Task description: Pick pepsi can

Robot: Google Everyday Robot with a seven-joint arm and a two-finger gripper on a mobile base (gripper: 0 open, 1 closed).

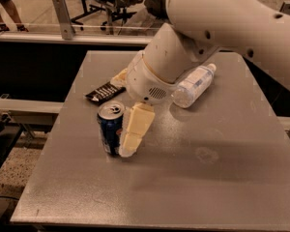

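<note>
The dark-blue pepsi can [110, 127], silver-topped, stands upright near left; the gripper [124, 112], fingers [135, 127] spread apart, is just right of it.

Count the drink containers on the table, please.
2. The pepsi can stands on the table's left part, with the gripper right beside it; the water bottle lies on its side further back, partly behind the arm. The arm may hide others.

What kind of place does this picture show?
Probably an office or lab: a rolling office chair behind a railing, a grey table, and the gripper low beside the pepsi can.
</note>
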